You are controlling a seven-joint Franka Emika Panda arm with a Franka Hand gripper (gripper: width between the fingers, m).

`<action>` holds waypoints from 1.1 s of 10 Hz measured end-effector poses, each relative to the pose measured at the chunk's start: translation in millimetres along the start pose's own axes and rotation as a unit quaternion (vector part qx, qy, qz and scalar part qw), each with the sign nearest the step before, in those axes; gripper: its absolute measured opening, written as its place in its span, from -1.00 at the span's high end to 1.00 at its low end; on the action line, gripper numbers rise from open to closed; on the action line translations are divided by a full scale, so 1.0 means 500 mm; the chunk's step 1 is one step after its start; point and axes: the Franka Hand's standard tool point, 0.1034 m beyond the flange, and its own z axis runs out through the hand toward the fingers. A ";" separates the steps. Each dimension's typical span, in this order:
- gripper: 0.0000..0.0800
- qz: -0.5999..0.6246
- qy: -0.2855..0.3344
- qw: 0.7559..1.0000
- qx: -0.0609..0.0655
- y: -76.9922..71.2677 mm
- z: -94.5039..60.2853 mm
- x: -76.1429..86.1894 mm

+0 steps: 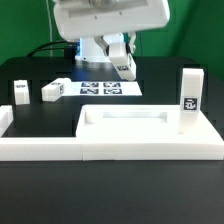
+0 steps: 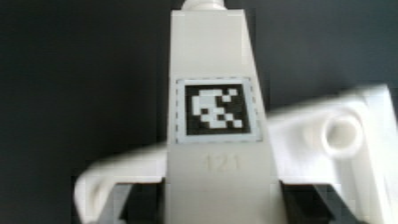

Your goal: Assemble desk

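Robot's hand (image 1: 123,62) grips a short white square-section plastic leg (image 2: 217,60), held clear, probably for carrying to the shallow white rimmed plastic tray top (image 1: 135,128) at five o'clock in the exterior view, where a matching leg (image 1: 190,100) stands at its three o'clock end. Its square tag (image 2: 217,108) shows only a black-and-white block pattern, no readable writing.

The leg (image 2: 214,60) looks like smooth white plastic to us, same as the desk top (image 1: 150,143). And the table (image 1: 40,190) is matt black.
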 end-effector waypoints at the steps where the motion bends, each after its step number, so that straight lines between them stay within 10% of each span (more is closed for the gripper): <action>1: 0.27 -0.016 0.047 0.999 -0.011 -0.005 -0.046 0.029; 7: 0.27 -0.068 0.256 0.963 -0.050 0.027 -0.048 0.059; 9: 0.27 -0.090 0.321 0.941 -0.059 0.031 -0.112 0.119; 11: 0.27 -0.093 0.345 0.931 -0.067 0.037 -0.111 0.123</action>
